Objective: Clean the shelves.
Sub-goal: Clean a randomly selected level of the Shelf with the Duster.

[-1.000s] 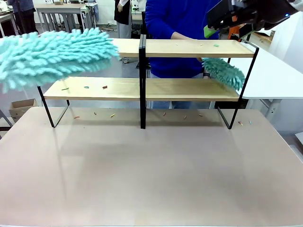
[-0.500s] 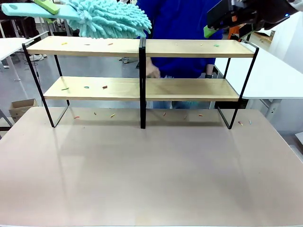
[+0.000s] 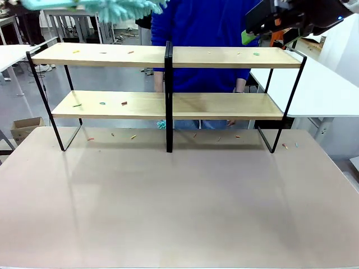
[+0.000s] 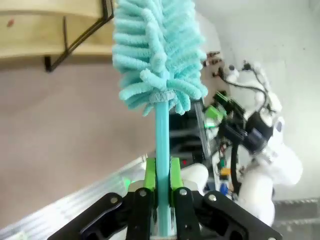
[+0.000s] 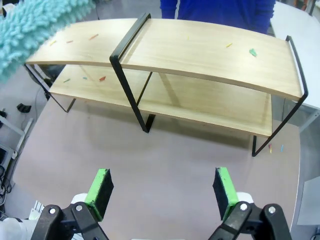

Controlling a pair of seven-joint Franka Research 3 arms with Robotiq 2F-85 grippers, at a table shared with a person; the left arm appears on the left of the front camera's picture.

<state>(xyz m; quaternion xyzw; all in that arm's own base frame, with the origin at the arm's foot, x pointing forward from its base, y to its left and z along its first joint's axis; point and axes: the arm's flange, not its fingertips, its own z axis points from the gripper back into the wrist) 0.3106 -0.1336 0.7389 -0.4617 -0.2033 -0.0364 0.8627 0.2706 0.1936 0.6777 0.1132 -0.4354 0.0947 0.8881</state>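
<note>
1. At the top left, the turquoise duster [image 3: 120,7] is hovering above the left upper board, likely raised to line up a sweep
2. In its wrist view, the left gripper [image 4: 161,175] is clamping the duster's handle between closed green pads [image 4: 149,172], head pointing away so the fibres reach first
3. In the middle, the shelves [image 3: 224,58] are standing toward the table's [image 3: 179,213] far side, coloured scraps [image 3: 102,103] lying on their boards, so cleaning is looking unfinished
4. Behind them, a person [image 3: 207,33] in blue is standing
5. At the right, the right gripper [image 5: 162,192] is hanging high above the rack, jaws wide open and empty, probably out of the way
</note>
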